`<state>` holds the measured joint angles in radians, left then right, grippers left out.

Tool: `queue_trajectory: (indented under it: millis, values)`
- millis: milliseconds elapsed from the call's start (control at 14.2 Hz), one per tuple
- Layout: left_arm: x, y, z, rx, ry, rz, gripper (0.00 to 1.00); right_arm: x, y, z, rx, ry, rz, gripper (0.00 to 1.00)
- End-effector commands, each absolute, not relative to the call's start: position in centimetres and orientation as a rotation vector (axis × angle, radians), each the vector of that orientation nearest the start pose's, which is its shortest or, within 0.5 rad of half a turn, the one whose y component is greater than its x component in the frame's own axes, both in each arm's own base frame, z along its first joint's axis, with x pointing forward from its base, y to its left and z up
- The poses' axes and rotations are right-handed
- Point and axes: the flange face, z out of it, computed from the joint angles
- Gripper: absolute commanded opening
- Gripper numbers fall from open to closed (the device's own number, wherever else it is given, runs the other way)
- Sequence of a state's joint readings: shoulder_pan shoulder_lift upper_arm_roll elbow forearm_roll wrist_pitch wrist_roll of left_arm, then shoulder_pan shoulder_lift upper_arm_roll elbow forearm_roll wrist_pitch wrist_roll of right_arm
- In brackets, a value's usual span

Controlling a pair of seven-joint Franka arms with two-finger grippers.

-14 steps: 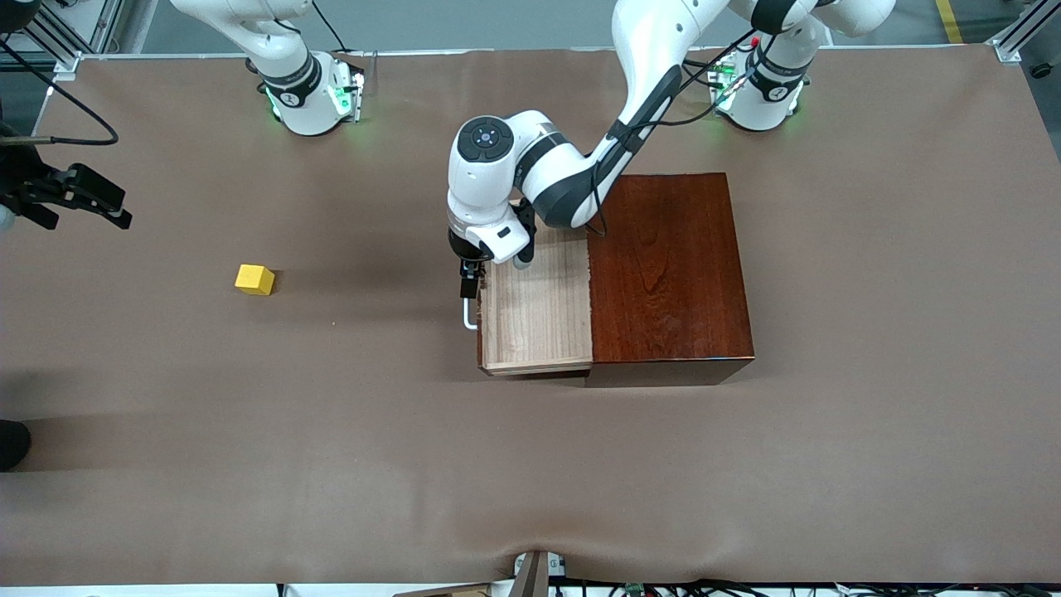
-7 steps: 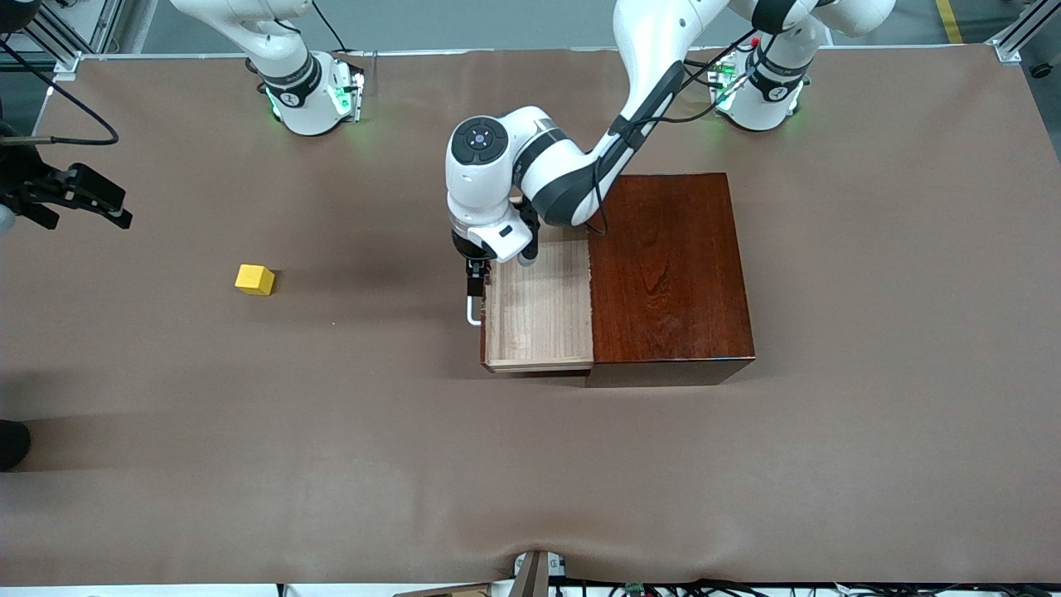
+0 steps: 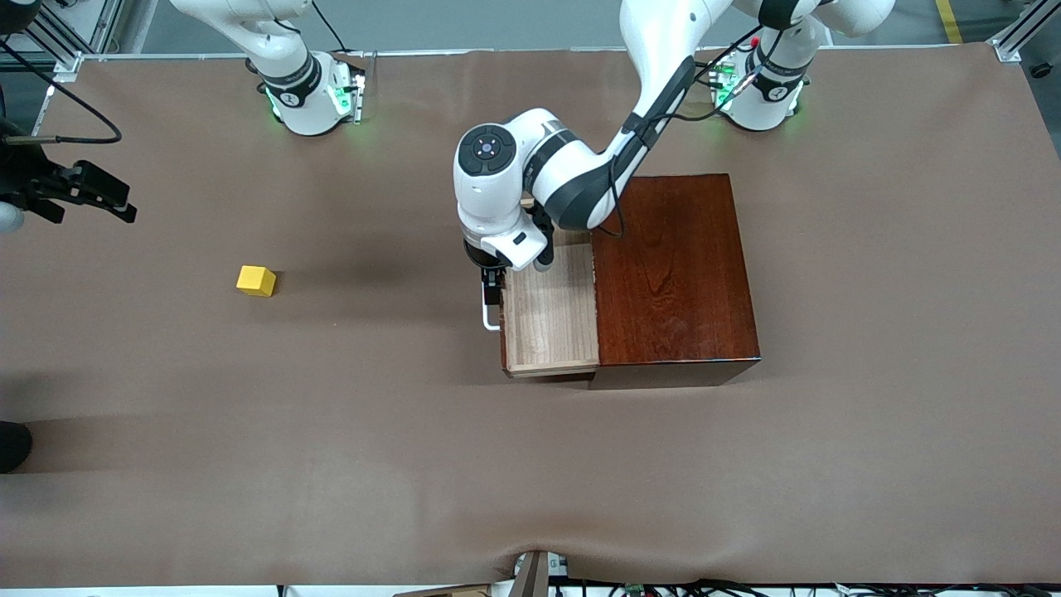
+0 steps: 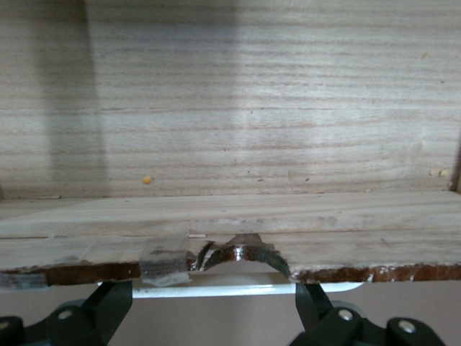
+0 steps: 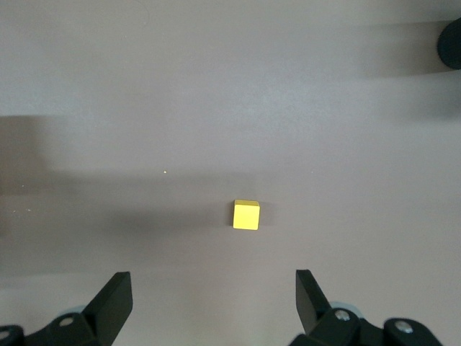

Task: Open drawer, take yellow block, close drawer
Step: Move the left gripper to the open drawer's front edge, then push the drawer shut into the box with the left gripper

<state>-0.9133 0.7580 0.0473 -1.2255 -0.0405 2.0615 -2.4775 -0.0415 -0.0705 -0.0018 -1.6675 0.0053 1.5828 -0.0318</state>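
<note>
While the drawer (image 3: 551, 311) stands partly pulled out of the mahogany box (image 3: 673, 278), toward the right arm's end of the worktop (image 3: 530, 464), its pale wooden floor is seen bare. The left gripper (image 3: 491, 292) is set at the white handle (image 3: 489, 319) on the drawer front, its jaws spread apart on either side of the bar and clenched on nothing. The yellow block (image 3: 255, 280) lies on the worktop, well apart from the box. The right gripper (image 5: 212, 299) is held in the air above the block, jaws released and empty.
</note>
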Motion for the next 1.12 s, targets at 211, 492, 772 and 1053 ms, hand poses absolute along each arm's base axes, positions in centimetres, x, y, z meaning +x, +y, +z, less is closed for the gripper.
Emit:
queue_trajectory:
  millis: [211,492,772,1053]
  values:
    - [51.8,-52.3,32.2,2.205,2.306,0.265,1.0,53.2,-2.4,61.7,-3.137,0.05,0.05,1.0]
    - [51.6,-51.4,31.9,2.274,2.329,0.32,1.0,53.2,-2.1,61.7,-3.135,0.101,0.05,1.0]
    - [52.0,-50.2,32.5,2.304,2.343,0.364,1.0,53.3,-2.0,61.7,-3.135,0.096,0.05,1.0]
    - [52.4,-49.0,33.4,2.337,2.351,0.407,1.0,53.3,-2.2,61.7,-3.135,0.099,0.05,1.0]
